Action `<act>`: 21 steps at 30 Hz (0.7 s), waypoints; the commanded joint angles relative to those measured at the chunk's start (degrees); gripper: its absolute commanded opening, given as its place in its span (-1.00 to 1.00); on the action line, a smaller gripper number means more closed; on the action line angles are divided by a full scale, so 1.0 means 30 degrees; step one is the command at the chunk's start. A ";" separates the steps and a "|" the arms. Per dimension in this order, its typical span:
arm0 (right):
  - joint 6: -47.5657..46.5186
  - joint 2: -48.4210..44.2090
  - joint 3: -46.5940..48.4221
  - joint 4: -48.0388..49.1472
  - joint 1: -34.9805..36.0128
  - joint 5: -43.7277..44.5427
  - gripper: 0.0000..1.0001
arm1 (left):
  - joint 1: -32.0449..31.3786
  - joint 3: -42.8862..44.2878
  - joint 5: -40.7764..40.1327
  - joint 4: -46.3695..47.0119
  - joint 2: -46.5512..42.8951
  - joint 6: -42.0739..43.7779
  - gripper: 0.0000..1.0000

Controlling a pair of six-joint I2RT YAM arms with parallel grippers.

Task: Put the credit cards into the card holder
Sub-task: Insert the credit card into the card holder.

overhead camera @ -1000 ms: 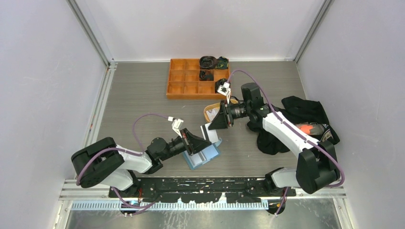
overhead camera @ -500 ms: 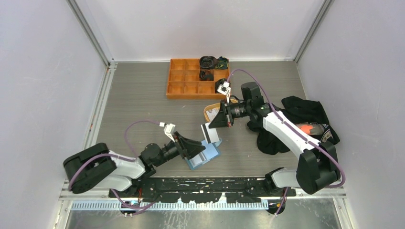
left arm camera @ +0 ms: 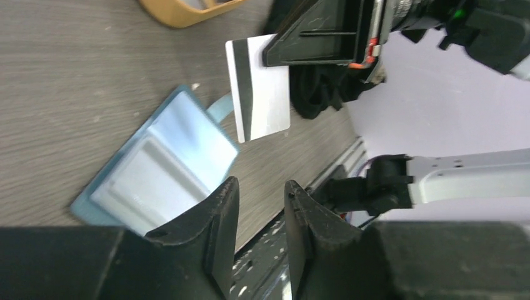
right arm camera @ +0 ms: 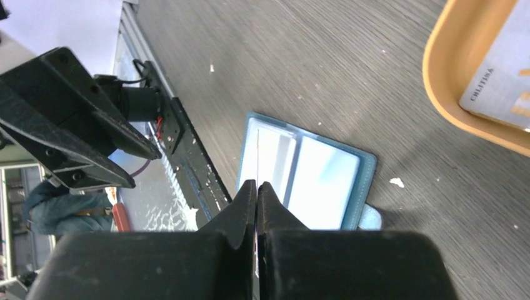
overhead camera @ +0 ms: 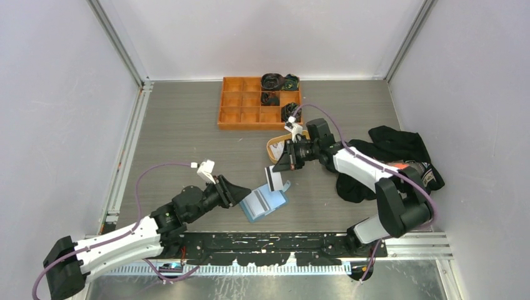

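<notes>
A white credit card [overhead camera: 274, 178] with a black stripe hangs on edge in my right gripper [overhead camera: 282, 166], which is shut on its top. It hovers just above the open blue card holder [overhead camera: 265, 203] lying flat on the table. The left wrist view shows the card [left arm camera: 259, 87] above the holder [left arm camera: 162, 169]. In the right wrist view the card's thin edge [right arm camera: 257, 156] runs out from my shut right gripper [right arm camera: 257, 184] over the holder [right arm camera: 306, 175]. My left gripper [overhead camera: 240, 192] stands open and holds nothing, just left of the holder; its fingers [left arm camera: 228, 206] are apart.
A tan oval dish [overhead camera: 272, 150] behind the holder holds another card [right arm camera: 500, 75]. An orange compartment tray [overhead camera: 232, 103] sits at the back. Black clothing [overhead camera: 387, 150] lies on the right. The black base rail [overhead camera: 262, 240] runs along the near edge.
My left gripper has opened and drawn back to the lower left, away from the card. The right gripper has shut on the card and carried it lower, toward the holder.
</notes>
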 commanded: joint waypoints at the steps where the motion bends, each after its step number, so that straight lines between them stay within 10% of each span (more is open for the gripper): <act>1: 0.2094 0.0934 -0.0386 0.2635 0.0576 0.1670 -0.98 | -0.0099 -0.0249 -0.0749 -0.2266 0.0295 -0.0477 -0.35; 21: 0.1397 0.4402 -0.1009 0.4372 0.1798 0.0659 -0.98 | -0.0132 0.1187 -0.0102 -0.3810 0.4941 -0.0868 -0.05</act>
